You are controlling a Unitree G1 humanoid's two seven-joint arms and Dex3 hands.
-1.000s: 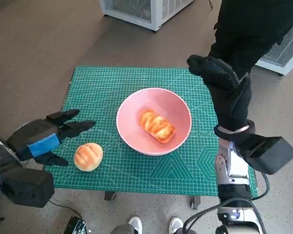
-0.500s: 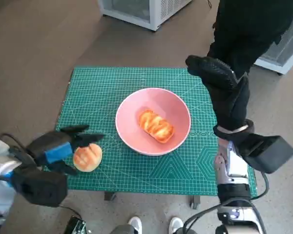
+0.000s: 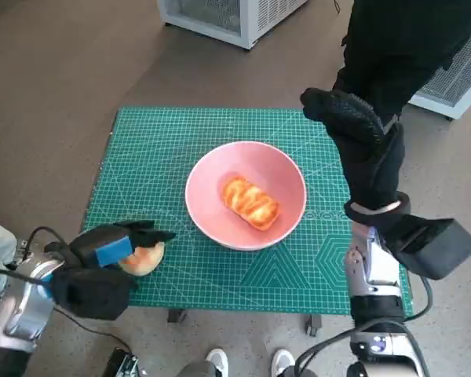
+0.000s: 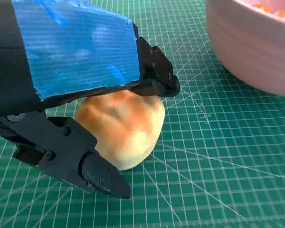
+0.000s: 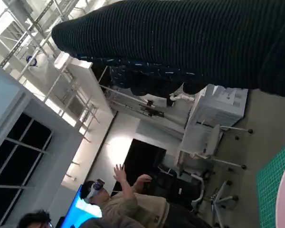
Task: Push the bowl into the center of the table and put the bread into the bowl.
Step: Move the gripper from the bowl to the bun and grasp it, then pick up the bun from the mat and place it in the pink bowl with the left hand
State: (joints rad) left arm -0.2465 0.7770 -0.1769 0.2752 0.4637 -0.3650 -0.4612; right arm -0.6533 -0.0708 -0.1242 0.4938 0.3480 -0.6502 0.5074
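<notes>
A: Surface: green cutting mat (image 3: pixel 180 141) over a small table, brown floor around. Bowl position?

B: Pink bowl (image 3: pixel 279 165) at mat centre, a glazed bread (image 3: pixel 252 203) inside. Round bun (image 4: pixel 121 126) on the mat, near-left of the bowl.

A: Hands?

B: Left hand (image 3: pixel 114 245) cupped over the bun, fingers either side of it; a grasp cannot be confirmed. Right hand (image 3: pixel 361 141) raised right of the bowl, fingers loose, holding nothing.

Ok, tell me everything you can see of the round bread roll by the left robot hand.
The round golden-brown bread roll is smooth, domed, paler toward its base, and sits flat on the green gridded cutting mat, apart from the pink plastic bowl. The left robot hand covers its top; black fingers flank it on both sides. Whether they actually press it is unclear.
</notes>
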